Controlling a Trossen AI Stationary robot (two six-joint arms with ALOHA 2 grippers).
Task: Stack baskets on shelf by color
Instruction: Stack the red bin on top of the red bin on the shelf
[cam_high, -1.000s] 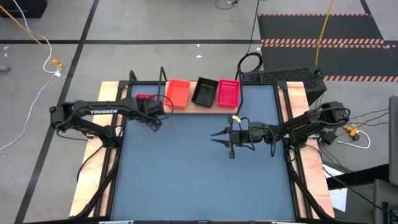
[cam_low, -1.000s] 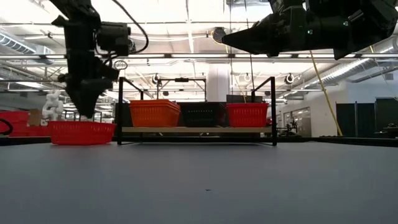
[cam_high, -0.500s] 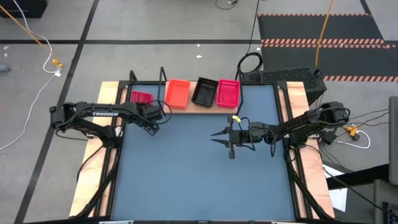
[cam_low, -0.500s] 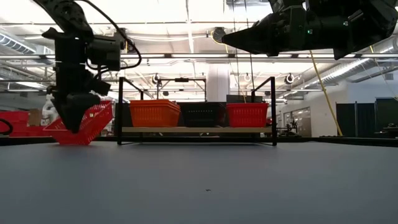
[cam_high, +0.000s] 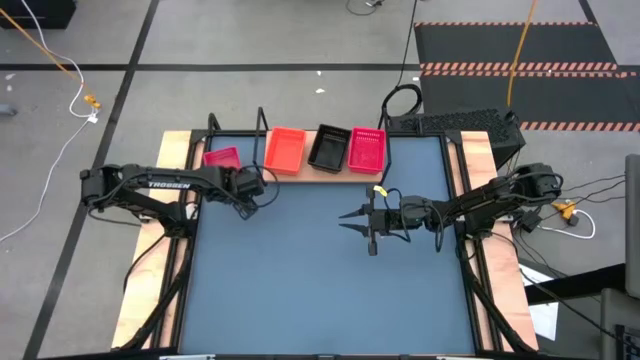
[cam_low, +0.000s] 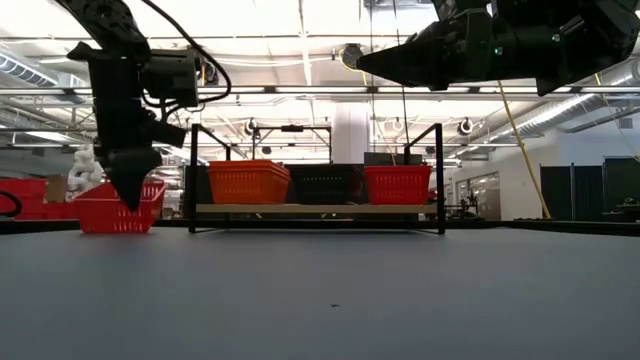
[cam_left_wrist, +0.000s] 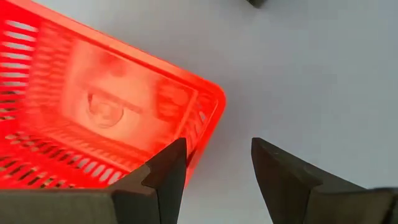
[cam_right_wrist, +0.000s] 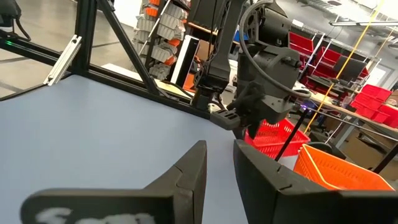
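A pink-magenta basket stands tipped, its right side raised, on the blue-grey tabletop, left of the shelf. On the shelf board sit an orange-red stack, a black basket and a pink one. My left gripper is open and points down at the loose basket's near right corner; that corner lies outside the gap, beside one finger. My right gripper hovers open over mid-table, right of centre. My left gripper has one finger right against the loose basket's corner wall, coming from above. Whether they touch, I cannot tell. The basket rests tilted on the table, one side raised.
The shelf's black wire uprights rise at both ends of the board. Wooden side rails flank the tabletop. Bare blue-grey surface stretches toward the near edge.
The loose basket lay flat a second ago and is now tipped up on one side, ending slightly farther toward the table's left edge. My left gripper came down a little beside it. The right arm kept still.
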